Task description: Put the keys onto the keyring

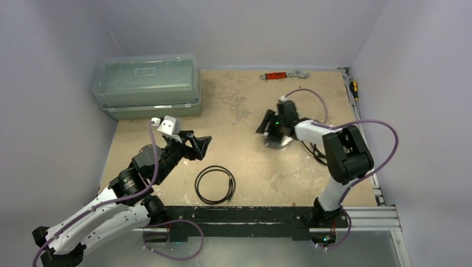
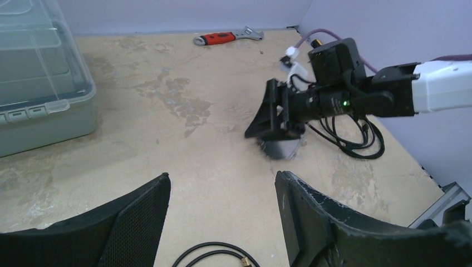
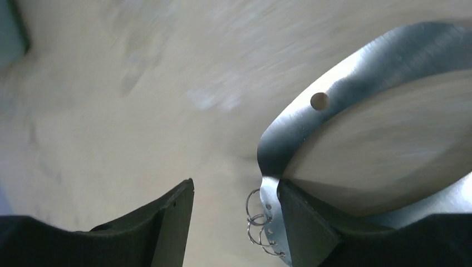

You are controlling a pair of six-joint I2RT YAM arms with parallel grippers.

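The keyring shows as a shiny silvery metal loop (image 3: 334, 72) with a few small wire rings (image 3: 257, 219) hooked through holes in its end strip. That strip lies against the inner face of one of my right gripper's fingers (image 3: 300, 222); the other finger stands apart from it. My right gripper (image 3: 235, 183) is open, pointing down over the loop (image 1: 283, 143) at mid-table, and the view is blurred. From the left wrist the loop (image 2: 281, 149) peeks out under the right gripper (image 2: 274, 133). No keys show. My left gripper (image 1: 203, 147) (image 2: 222, 177) hovers open and empty to the left.
A black cable coil (image 1: 215, 184) (image 2: 217, 253) lies near the front, below my left gripper. A red-handled wrench (image 1: 284, 74) (image 2: 225, 38) rests at the back. A clear lidded box (image 1: 147, 83) stands at the back left. Loose black cables (image 1: 317, 153) lie beside the right arm.
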